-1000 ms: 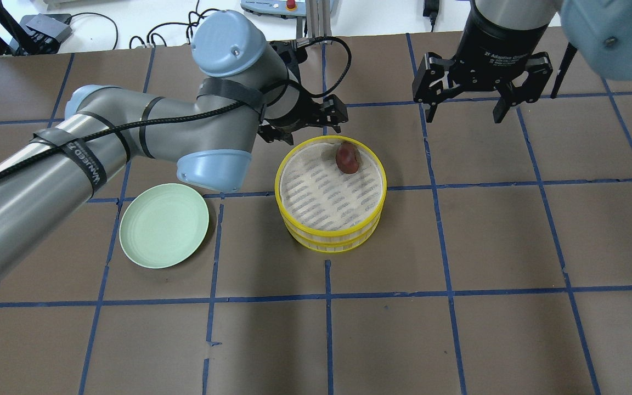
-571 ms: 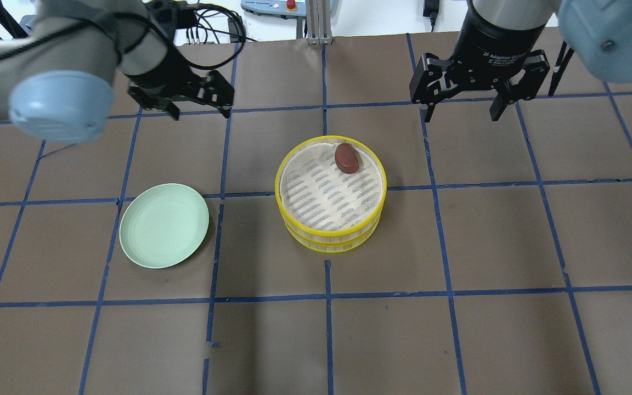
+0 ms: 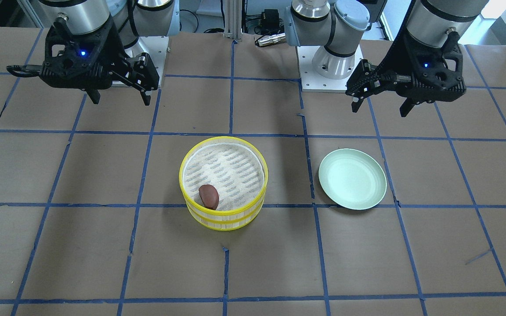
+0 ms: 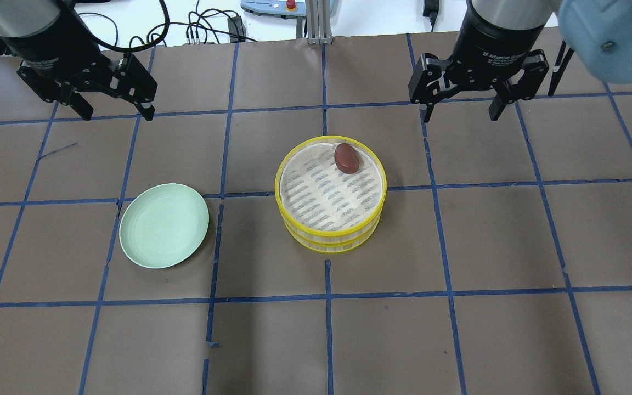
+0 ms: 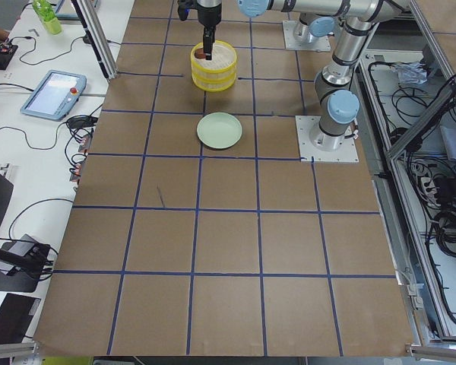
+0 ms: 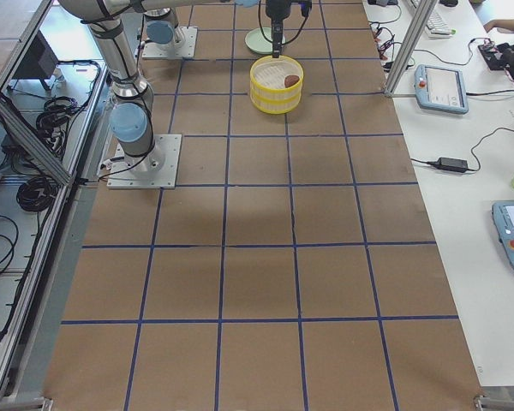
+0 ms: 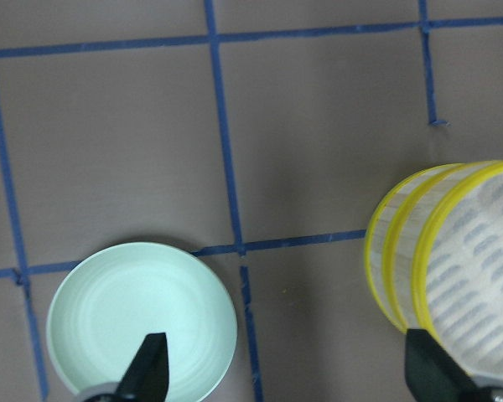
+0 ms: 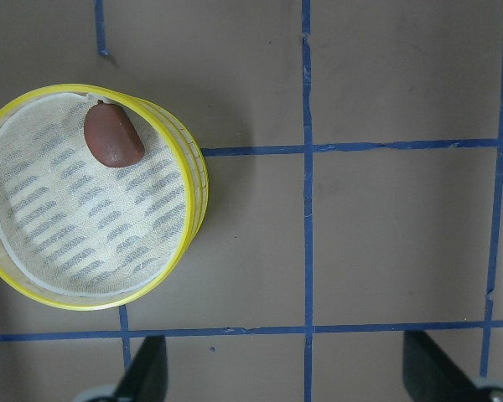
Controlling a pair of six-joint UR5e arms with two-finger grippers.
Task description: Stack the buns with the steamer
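Note:
The two yellow-rimmed steamer tiers (image 4: 327, 240) stand stacked as one at the table's middle, and also show in the front view (image 3: 224, 219). The dark reddish-brown bun (image 4: 346, 158) lies on the top tier's floor near the rim; the right wrist view (image 8: 113, 138) and the front view (image 3: 209, 196) show it too. The white bun is hidden. My left gripper (image 4: 118, 116) is open and empty, high at the far left, well away from the stack. My right gripper (image 4: 461, 118) is open and empty, high at the far right of the stack.
An empty pale green plate (image 4: 164, 225) lies left of the stack, a short gap apart; the left wrist view shows the plate (image 7: 142, 314) and the stack's wall (image 7: 394, 251). Blue tape lines grid the brown table. Cables and devices lie beyond its far edge.
My left arm has drawn back from the stack's far-left rim to the table's far left, its gripper open. The bun stays in the top tier. My right gripper has barely moved.

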